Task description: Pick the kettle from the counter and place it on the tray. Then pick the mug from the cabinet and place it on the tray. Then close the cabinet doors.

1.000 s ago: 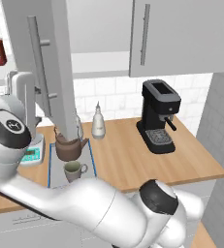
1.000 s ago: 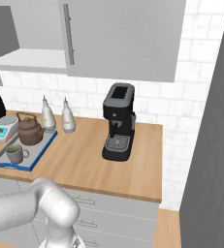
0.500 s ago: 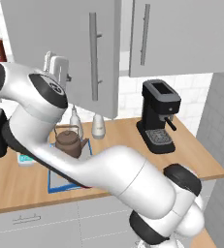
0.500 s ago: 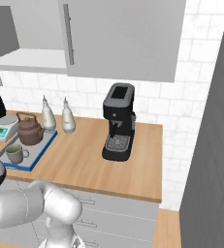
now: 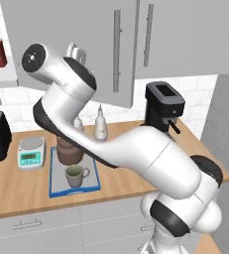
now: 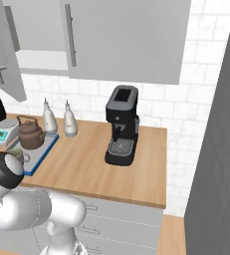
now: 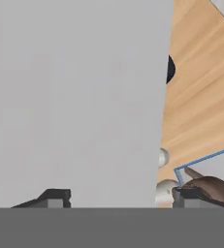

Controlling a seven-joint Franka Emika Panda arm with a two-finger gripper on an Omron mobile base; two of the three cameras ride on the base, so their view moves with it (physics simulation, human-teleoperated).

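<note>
Hand view had the tool (image 7: pixel 116 196) spread wide, gripping nothing, flat against the door (image 7: pixel 74 97), counter and tray beyond.

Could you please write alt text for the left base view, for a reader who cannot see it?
A white robot arm reaches up to a grey cabinet door that stands partly open above a wooden counter. Below, a blue-rimmed tray holds a brown kettle and a mug. A white scale sits left of the tray, a black coffee machine to the right.
</note>
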